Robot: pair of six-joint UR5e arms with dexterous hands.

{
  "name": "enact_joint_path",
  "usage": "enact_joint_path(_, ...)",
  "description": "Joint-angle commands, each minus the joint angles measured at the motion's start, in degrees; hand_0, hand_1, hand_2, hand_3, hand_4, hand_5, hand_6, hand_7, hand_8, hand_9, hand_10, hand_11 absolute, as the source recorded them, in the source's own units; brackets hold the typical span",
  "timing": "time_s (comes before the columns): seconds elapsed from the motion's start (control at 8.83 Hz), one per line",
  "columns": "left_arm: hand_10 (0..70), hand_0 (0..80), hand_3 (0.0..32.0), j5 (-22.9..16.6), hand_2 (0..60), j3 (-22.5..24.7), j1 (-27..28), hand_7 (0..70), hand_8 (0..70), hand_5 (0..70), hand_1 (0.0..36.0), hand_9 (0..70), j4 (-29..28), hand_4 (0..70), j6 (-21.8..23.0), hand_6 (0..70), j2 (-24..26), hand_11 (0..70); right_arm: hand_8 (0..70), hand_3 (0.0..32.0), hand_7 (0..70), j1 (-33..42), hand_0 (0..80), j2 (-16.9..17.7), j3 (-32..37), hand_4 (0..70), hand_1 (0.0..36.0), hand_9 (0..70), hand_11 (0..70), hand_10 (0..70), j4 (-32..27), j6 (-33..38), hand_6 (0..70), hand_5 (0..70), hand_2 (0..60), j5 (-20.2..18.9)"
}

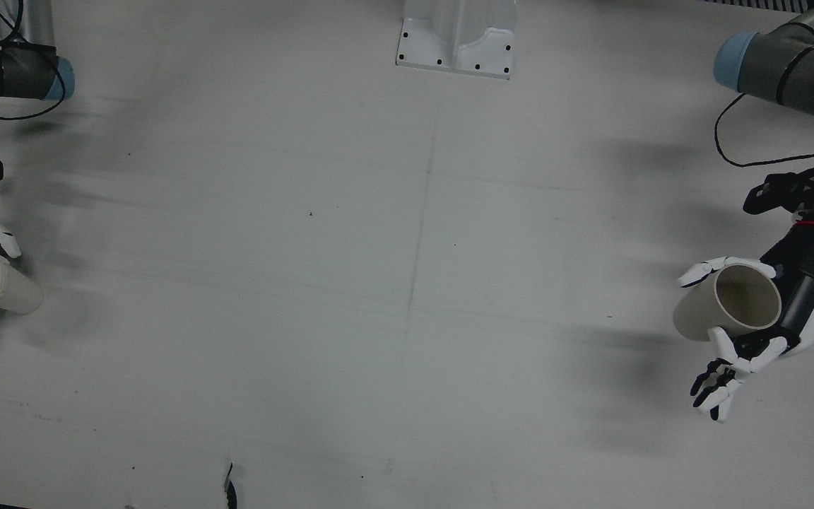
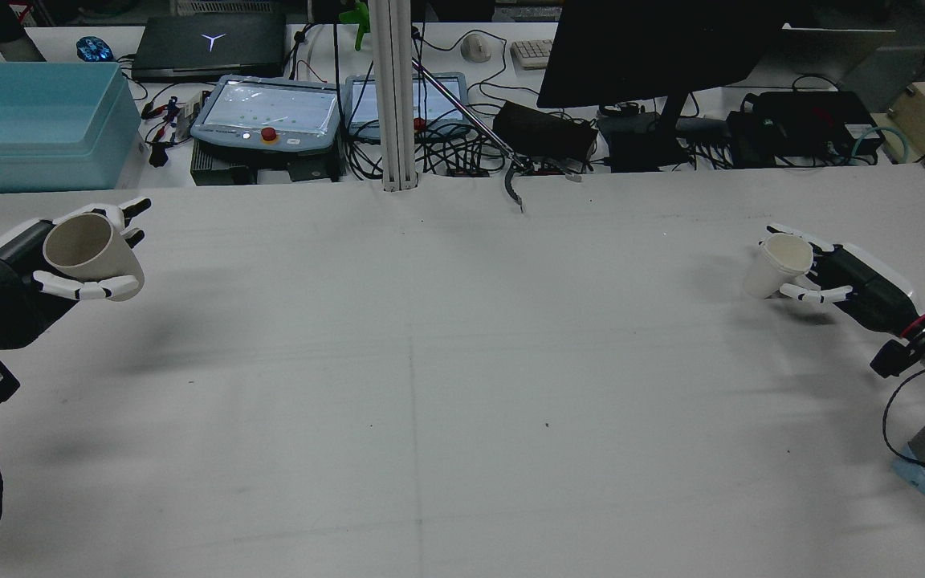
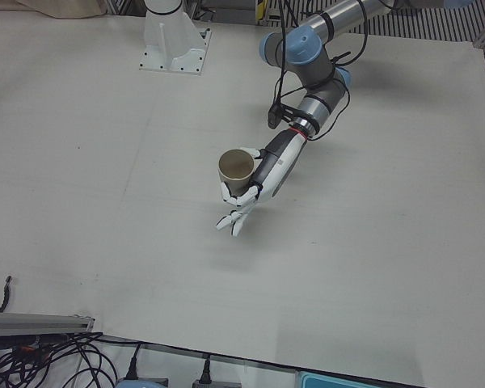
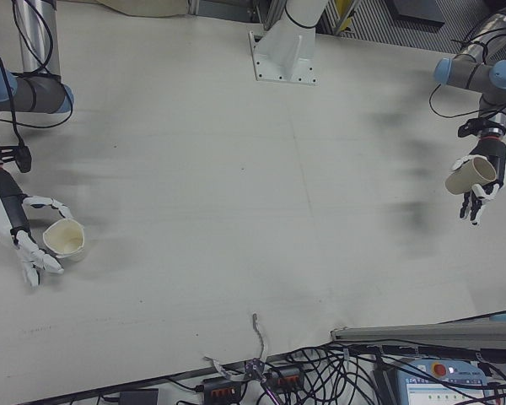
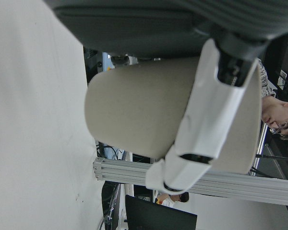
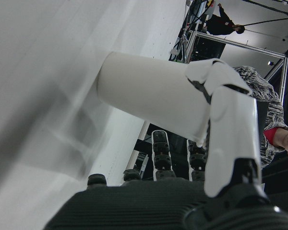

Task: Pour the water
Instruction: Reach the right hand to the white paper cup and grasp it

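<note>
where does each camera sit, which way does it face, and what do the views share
Front: overhead, pedestals at top; left hand on its right.
Rear: high behind, facing forward; left hand, right hand.
Left-front: operators' side, left arm and tan cup.
Right-front: operators' side, both arms; white cup.
Left hand view: sideways, close on the tan cup.
Right hand view: sideways, close on the white cup.
Shared: each cup shows in several views.

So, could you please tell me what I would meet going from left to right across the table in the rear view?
Left hand → beige cup it holds → bare table → white cup → right hand holding it.
</note>
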State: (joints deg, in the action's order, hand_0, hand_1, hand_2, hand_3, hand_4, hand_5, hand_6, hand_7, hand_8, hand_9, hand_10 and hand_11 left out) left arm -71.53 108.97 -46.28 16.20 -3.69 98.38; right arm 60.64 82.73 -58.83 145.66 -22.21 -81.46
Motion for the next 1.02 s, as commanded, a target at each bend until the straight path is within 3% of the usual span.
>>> enact_joint_path(0.0, 3.8, 80.0, 0.0, 0.07, 60.0, 0.02, -0.04, 10.0, 1.8, 70.0, 36.0, 0.6, -0.56, 21.2, 0.00, 10.6, -0.21, 10.2, 2.3, 0.0, 22.2, -2.28, 62.9, 0.06, -7.23, 6.9, 34.5, 3.0, 0.0, 0.0, 5.31, -1.78, 16.8, 9.2, 30.8, 3.76)
enact_joint_path(0.11, 3.7, 80.0, 0.0, 0.07, 60.0, -0.07, -0.04, 9.8, 1.8, 70.0, 36.0, 0.5, -0.73, 20.8, 0.09, 10.4, -0.47, 10.1, 3.7, 0.0, 30.0, -2.28, 69.2, 0.06, -9.70, 6.9, 35.9, 6.1, 0.0, 0.0, 9.08, -2.39, 20.5, 10.9, 32.8, 3.77)
enact_joint_path(0.23, 3.7, 80.0, 0.0, 0.16, 60.0, -0.16, 0.13, 9.8, 1.7, 70.0, 36.0, 0.5, -1.43, 20.6, 0.00, 10.4, -1.69, 10.1, 17.8, 0.0, 45.9, -2.45, 80.0, 0.06, -10.77, 7.3, 36.0, 26.4, 0.0, 0.0, 11.55, -3.18, 31.3, 15.8, 42.4, 3.68)
enact_joint_path(0.34, 3.7, 80.0, 0.0, 0.16, 60.0, -0.50, 0.13, 9.8, 1.8, 70.0, 36.0, 0.5, -1.52, 20.4, 0.00, 10.4, -1.88, 10.2, 47.2, 0.0, 70.0, -2.80, 80.0, 0.06, -10.87, 9.4, 36.0, 64.4, 9.5, 3.8, 11.66, -4.24, 51.6, 23.7, 60.0, 3.77)
enact_joint_path(0.45, 3.8, 80.0, 0.0, 0.08, 60.0, -0.68, 0.57, 9.8, 1.9, 70.0, 36.0, 0.5, -1.44, 20.7, -0.09, 10.6, -1.97, 10.3, 54.4, 0.0, 70.0, -2.72, 80.0, 0.06, -12.43, 9.3, 36.0, 70.0, 23.0, 12.6, 11.84, -4.51, 57.2, 26.2, 60.0, 3.86)
enact_joint_path(0.68, 4.0, 80.0, 0.0, -0.19, 60.0, -0.95, 2.41, 10.1, 1.7, 70.0, 36.0, 0.6, -0.65, 21.4, -1.05, 10.7, -0.40, 10.5, 49.0, 0.0, 67.7, -0.98, 80.0, 0.24, -18.30, 8.5, 36.0, 65.8, 16.0, 7.7, 15.41, -4.68, 52.4, 25.3, 60.0, 4.56)
enact_joint_path(0.91, 4.3, 80.0, 0.0, -0.01, 60.0, -0.95, 5.92, 11.3, 2.0, 70.0, 36.0, 0.8, 4.51, 24.3, -2.01, 11.8, 5.73, 11.0, 47.6, 0.0, 67.9, 2.01, 80.0, -0.03, -27.86, 11.5, 36.0, 63.6, 10.8, 4.1, 22.17, -5.03, 53.3, 25.3, 60.0, 4.47)
